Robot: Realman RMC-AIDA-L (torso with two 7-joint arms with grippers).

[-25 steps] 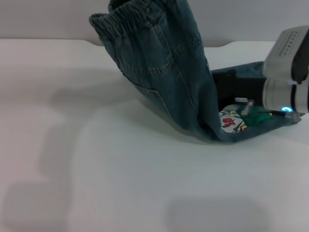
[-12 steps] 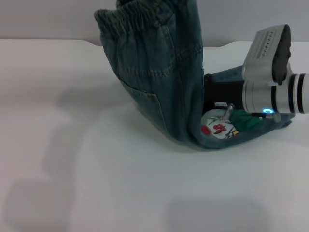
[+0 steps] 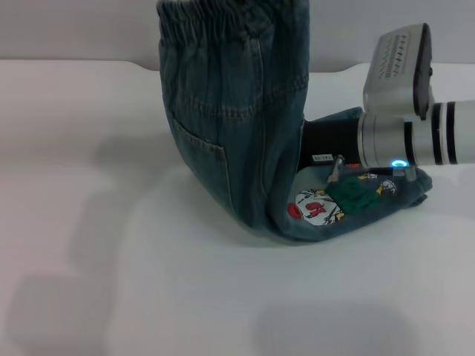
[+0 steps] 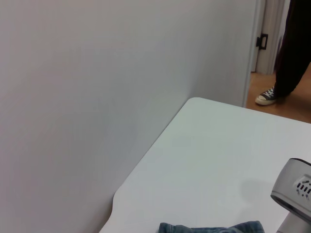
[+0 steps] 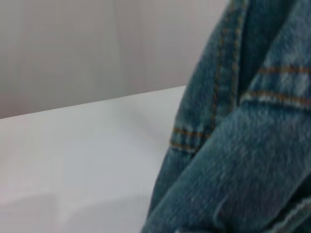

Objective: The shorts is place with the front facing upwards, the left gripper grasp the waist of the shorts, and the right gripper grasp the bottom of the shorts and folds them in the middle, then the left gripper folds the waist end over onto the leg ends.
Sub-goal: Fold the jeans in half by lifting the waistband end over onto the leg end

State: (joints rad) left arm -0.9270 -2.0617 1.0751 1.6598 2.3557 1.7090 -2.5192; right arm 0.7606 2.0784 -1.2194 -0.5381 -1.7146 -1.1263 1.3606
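The shorts (image 3: 237,126) are bent into an L on the white table. The upper part hangs upright, with the puckered waist (image 3: 223,11) at the top of the head view, running out of frame. The lower part lies flat to the right, showing the cartoon print (image 3: 319,206). My right gripper (image 3: 318,147) reaches from the right into the bend, just above the flat part; the denim hides its fingertips. The leg ends are mostly hidden under the right arm's silver wrist (image 3: 415,141). My left gripper is out of view. Denim (image 5: 243,145) fills the right side of the right wrist view.
The white table (image 3: 111,259) stretches left and forward of the shorts, with a grey wall behind its far edge. The left wrist view looks down on the table corner (image 4: 194,102), a strip of denim (image 4: 209,227), and a person's shoe (image 4: 267,96) in a doorway.
The raised waist end has swung right and now hangs more upright. The right arm and the flat leg part have shifted left, so the bend sits further left.
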